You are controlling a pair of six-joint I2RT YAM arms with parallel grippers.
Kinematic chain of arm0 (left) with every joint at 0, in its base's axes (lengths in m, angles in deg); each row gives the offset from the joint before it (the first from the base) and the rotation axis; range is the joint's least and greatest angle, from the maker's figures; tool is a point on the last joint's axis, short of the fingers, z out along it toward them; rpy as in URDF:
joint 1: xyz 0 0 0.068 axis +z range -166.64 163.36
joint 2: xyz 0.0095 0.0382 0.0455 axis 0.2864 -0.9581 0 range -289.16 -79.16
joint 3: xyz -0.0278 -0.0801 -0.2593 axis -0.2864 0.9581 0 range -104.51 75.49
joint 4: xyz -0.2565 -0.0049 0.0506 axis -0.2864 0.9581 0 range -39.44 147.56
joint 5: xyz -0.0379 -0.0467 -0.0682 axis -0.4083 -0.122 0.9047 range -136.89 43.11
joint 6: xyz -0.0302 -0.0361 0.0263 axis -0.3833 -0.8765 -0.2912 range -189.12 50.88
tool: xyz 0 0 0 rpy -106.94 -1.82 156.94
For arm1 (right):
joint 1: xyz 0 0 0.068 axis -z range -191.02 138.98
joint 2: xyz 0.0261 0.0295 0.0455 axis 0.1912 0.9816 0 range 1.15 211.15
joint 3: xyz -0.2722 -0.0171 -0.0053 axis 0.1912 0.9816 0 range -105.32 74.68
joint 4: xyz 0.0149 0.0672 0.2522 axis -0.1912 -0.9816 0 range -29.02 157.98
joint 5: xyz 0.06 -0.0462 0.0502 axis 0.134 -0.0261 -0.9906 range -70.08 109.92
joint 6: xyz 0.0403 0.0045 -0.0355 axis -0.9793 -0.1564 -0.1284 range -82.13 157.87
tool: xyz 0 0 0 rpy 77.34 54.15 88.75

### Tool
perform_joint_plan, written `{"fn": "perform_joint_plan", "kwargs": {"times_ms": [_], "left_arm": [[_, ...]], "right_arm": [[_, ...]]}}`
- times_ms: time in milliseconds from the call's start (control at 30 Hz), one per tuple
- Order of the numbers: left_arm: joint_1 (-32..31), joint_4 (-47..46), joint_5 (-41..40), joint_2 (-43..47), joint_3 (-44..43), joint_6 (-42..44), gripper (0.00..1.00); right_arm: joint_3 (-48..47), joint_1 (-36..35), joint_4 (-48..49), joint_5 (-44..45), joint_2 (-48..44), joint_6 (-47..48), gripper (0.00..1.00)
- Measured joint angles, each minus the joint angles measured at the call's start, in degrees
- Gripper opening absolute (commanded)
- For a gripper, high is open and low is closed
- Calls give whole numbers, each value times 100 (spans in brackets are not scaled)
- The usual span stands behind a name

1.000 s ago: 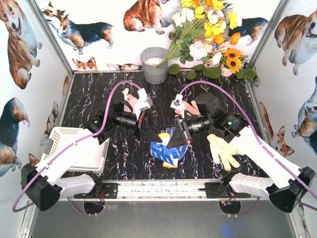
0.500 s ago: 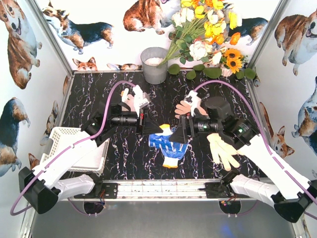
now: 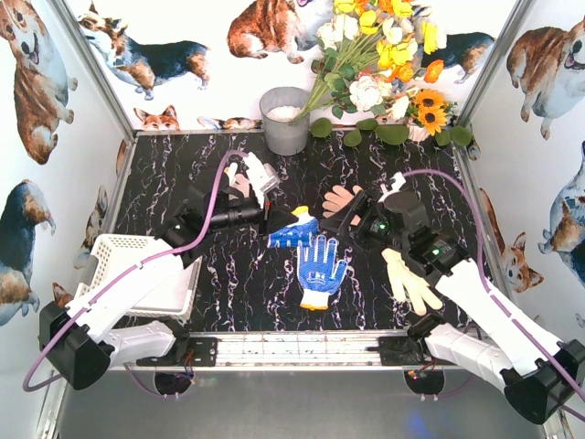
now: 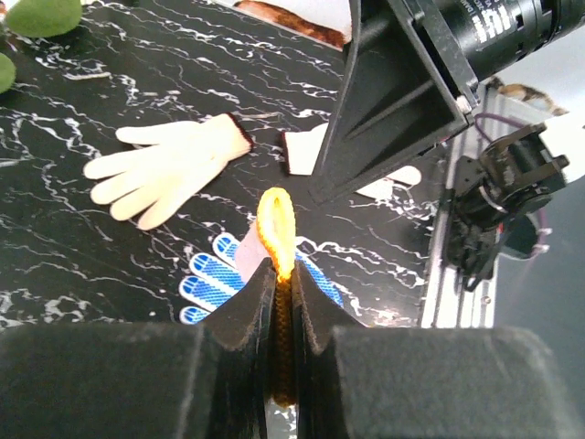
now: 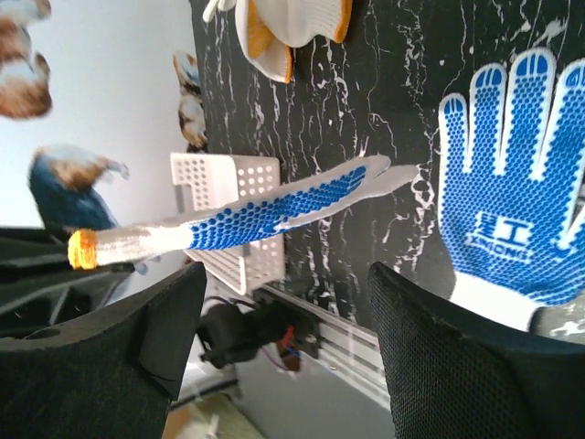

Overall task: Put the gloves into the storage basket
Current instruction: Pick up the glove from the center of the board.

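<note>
The left gripper (image 4: 279, 274) is pinching the yellow cuff (image 4: 274, 215) of a blue-dotted glove (image 5: 274, 206), holding it off the table (image 3: 164, 174), well apart from the white lattice basket (image 3: 110, 245) (no glove showing inside). The right gripper (image 5: 285, 283) is gaping, empty. A second blue-dotted glove (image 3: 320, 270), a cream glove (image 3: 407, 279) and a peach glove (image 3: 343, 197) are lying loose, so nearly everything seems to be remaining.

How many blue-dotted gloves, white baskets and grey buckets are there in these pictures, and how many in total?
Blue-dotted gloves: 2, one lying flat, one in the left gripper
White baskets: 1
Grey buckets: 1
Total: 4
</note>
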Motion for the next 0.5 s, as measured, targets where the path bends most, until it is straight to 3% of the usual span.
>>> {"fn": "perform_joint_plan", "kwargs": {"times_ms": [233,500], "left_arm": [[0,-7,-20,-105,0,544,0],[0,-9,122,-326,-2,833,0]], "right_arm": [[184,0,188,542,31,-1626,73],[162,4,13,946,122,-2706,72]]}}
